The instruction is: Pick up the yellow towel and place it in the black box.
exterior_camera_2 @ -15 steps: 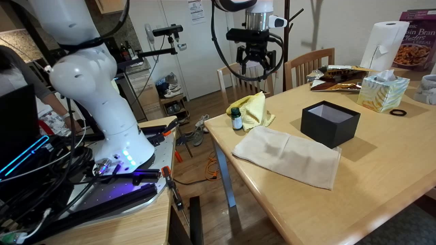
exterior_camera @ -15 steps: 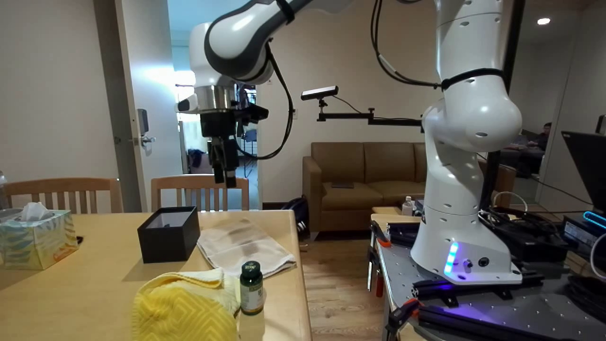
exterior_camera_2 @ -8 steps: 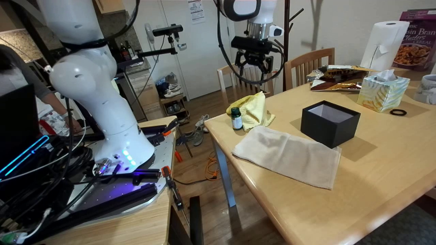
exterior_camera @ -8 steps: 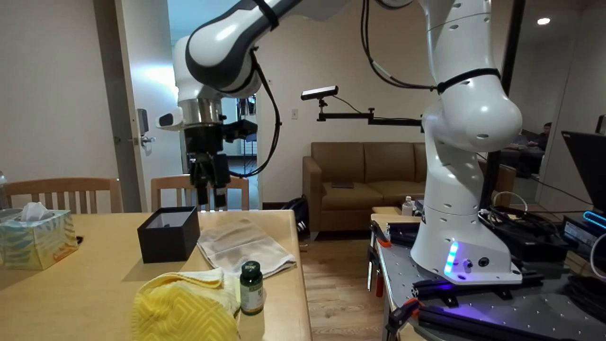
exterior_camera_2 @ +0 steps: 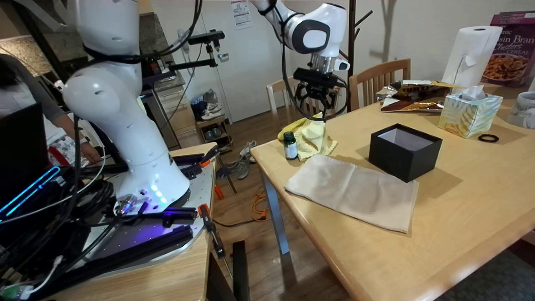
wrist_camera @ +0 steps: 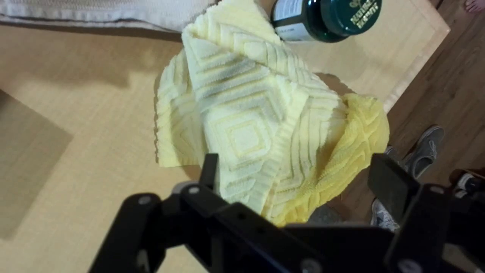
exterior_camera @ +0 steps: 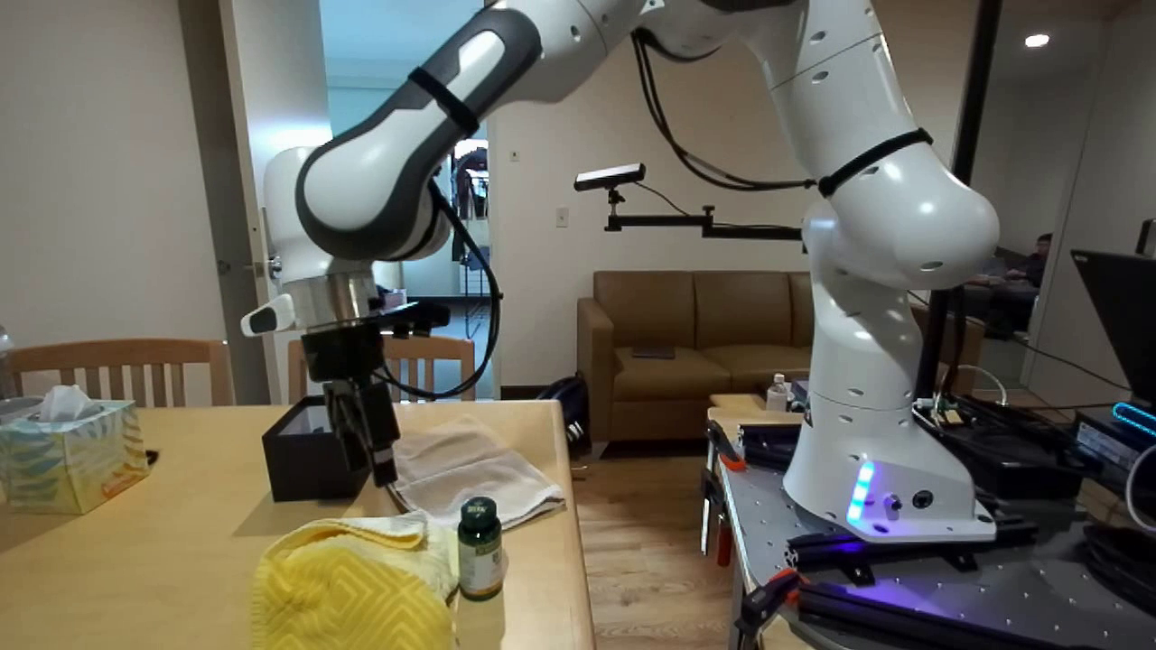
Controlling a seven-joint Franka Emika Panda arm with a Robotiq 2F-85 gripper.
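The yellow towel (exterior_camera: 352,587) lies crumpled on the table by its corner, folded over itself, its paler side up in the wrist view (wrist_camera: 246,125). Above it hangs my gripper (wrist_camera: 295,163), jaws wide apart and nothing held; part of the towel shows between the fingers, lower down. In an exterior view the gripper (exterior_camera_2: 313,108) overlaps the towel's top (exterior_camera_2: 311,136), so the remaining gap is hard to judge. The black box (exterior_camera_2: 403,154) stands upright with its top uncovered, and the gripper partly hides it in an exterior view (exterior_camera: 312,460). It is out of the wrist view.
A dark green bottle (wrist_camera: 329,19) stands right beside the towel, near the table edge. A beige cloth (exterior_camera_2: 355,192) lies flat between towel and box. Farther along are a tissue box (exterior_camera_2: 470,110), a black ring (exterior_camera_2: 488,138) and a paper towel roll (exterior_camera_2: 472,58).
My arm has reached farther out over the table and the gripper has come down towards the towel, still open. Towel, box, bottle and beige cloth have not moved.
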